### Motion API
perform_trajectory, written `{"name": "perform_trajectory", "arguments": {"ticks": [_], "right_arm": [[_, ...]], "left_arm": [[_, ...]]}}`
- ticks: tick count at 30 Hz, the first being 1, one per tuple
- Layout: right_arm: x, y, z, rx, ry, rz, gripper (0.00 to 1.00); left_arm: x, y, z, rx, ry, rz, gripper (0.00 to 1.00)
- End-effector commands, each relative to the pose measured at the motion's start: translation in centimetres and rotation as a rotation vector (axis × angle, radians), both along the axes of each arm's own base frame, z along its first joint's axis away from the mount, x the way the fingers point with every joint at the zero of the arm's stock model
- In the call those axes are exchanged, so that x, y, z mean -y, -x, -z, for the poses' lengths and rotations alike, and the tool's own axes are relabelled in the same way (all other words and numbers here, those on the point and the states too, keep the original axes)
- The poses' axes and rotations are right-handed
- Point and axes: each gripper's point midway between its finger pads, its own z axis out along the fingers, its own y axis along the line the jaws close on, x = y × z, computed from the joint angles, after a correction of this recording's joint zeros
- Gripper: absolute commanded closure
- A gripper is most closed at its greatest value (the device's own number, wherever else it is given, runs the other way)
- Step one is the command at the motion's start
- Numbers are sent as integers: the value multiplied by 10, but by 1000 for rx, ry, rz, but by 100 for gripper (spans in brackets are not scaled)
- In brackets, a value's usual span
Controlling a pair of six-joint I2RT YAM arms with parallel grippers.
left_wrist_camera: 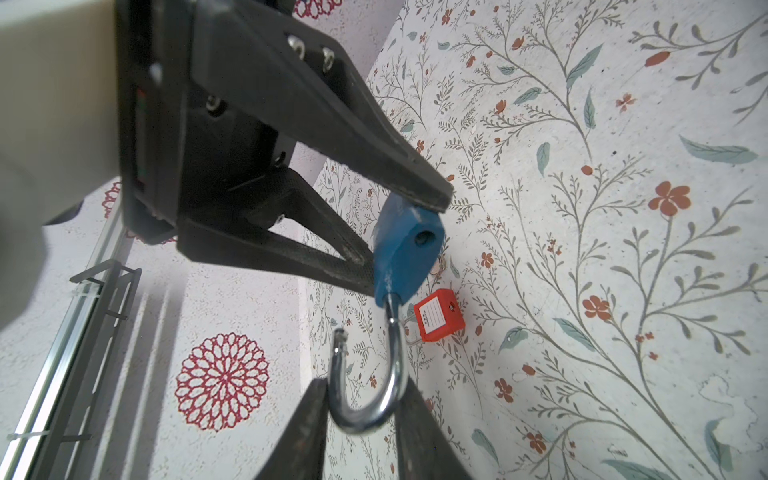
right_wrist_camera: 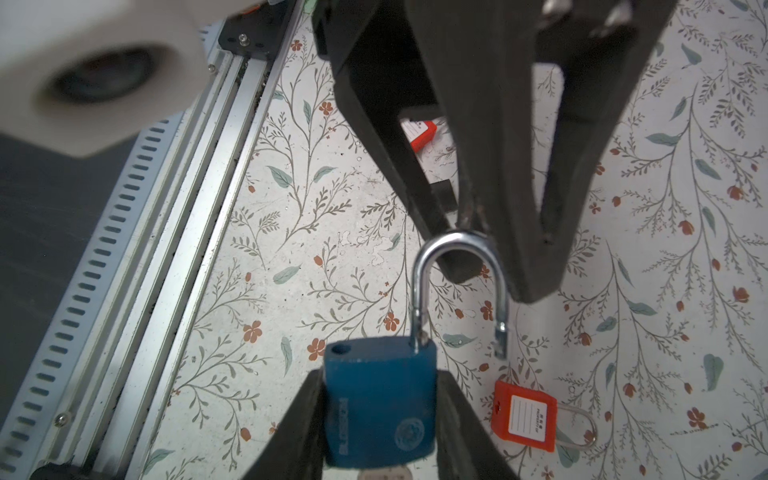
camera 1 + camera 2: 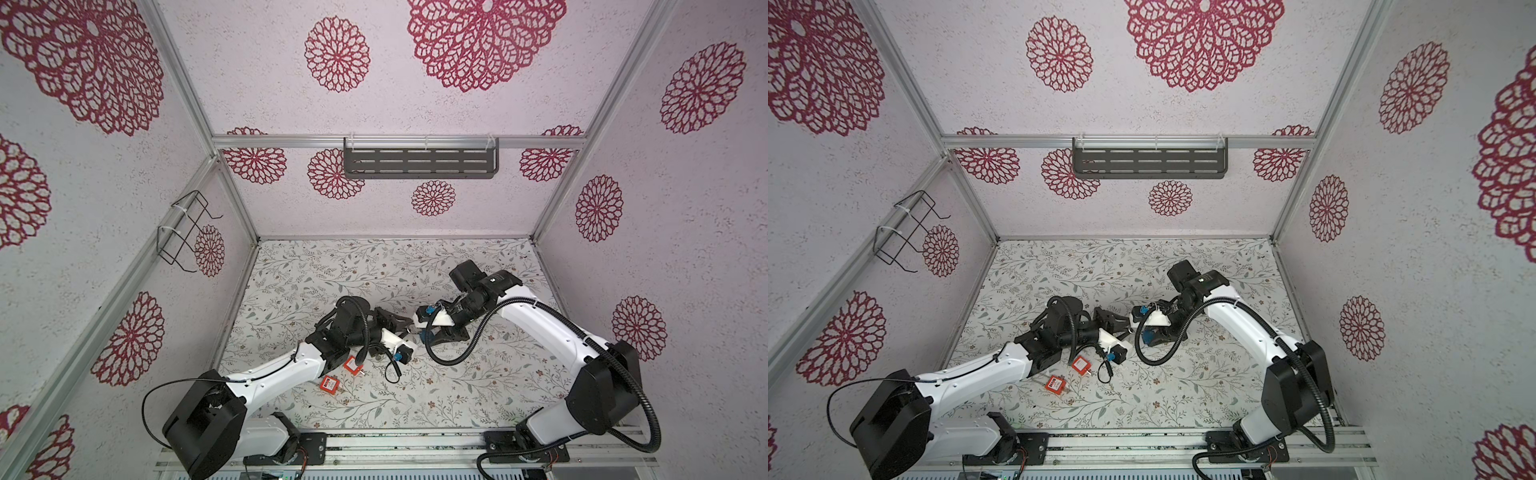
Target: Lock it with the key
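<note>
Tabletop (image 3: 415, 395), floral, is sitting boxed by flower-print walls (image 3: 415, 208), with a rail (image 3: 415, 449) along the bottom edge. Open surface is stretching toward the back and right walls. At mid-frame, right gripper (image 2: 380, 376) is clamping blue padlock (image 2: 380, 407) and left gripper (image 1: 362, 384) is pinching its open shackle (image 1: 398, 357). Key (image 2: 382, 473), probably, is poking from its base. Red padlock (image 3: 353, 365) and second red padlock (image 3: 330, 384) are lying lower left.

the counter (image 3: 332, 266) is a pale sheet printed with grey-green leaf sprigs and small red flowers, scuffed in patches. in both top views 2 padlocks lie flat toward its front left, just beside each other but apart: the farther red padlock (image 3: 352, 365) (image 3: 1080, 365) and the nearer red padlock (image 3: 329, 383) (image 3: 1054, 384). both show a white label. an aluminium rail (image 3: 415, 446) borders the front edge.
</note>
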Motion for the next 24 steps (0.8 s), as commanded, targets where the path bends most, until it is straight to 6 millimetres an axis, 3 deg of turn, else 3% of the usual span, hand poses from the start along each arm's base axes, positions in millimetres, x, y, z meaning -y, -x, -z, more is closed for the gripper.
{"name": "perform_trajectory", "arguments": {"ticks": [1, 11, 20, 24], "right_arm": [[-6, 4, -18, -9, -57, -15, 70], [-7, 4, -17, -15, -57, -15, 70], [-6, 3, -15, -11, -51, -12, 70], [-6, 3, -15, -10, -51, -13, 70]], "left_arm": [[6, 5, -2, 8, -11, 30, 73], [7, 12, 2, -30, -9, 29, 82], [9, 19, 1, -99, 18, 23, 83], [8, 19, 4, -108, 3, 16, 89]]}}
